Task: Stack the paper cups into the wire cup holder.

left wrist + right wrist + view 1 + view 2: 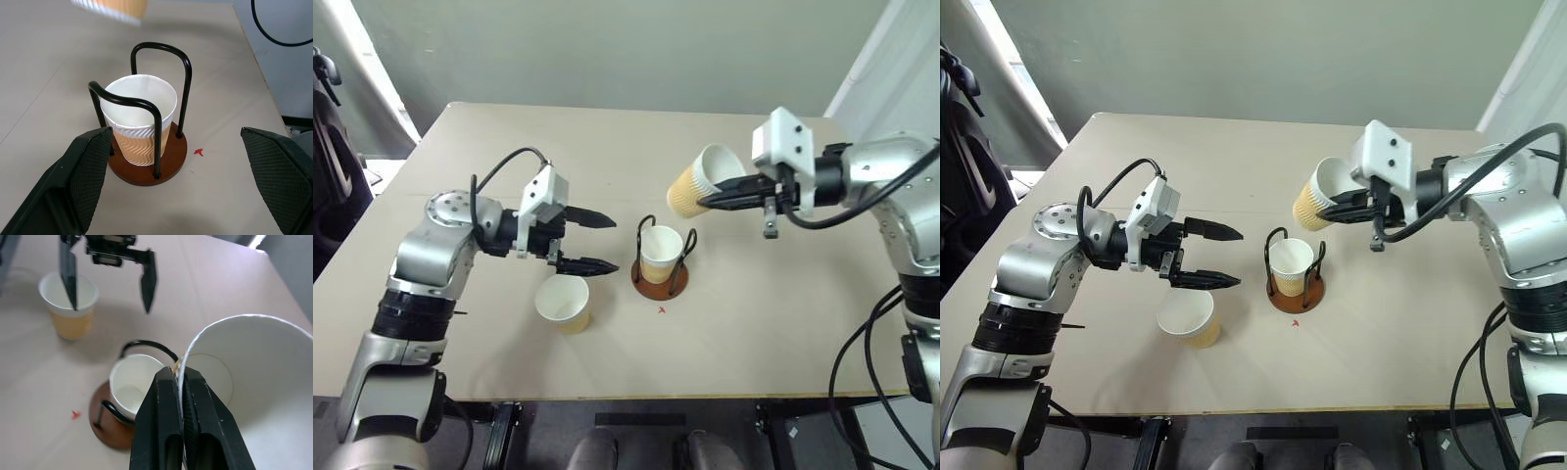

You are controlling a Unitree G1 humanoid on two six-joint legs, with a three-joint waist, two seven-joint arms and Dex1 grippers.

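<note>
Paper cups number three on and above the tan surface. Farthest left, the left end effector hovers with its two black fingers spread wide and nothing between them; one cup stands upright on the surface just below and in front of its lower fingertip. Off its tips, to the right, sits the wire cup holder, a brown disc with two black loops, and a second cup stands upright inside those loops. A small red mark lies on the surface just beside the base. Up to the right of the holder, the right end effector is clamped tight on the rim of the third cup, pinching its wall; that cup hangs tilted in the air
</note>
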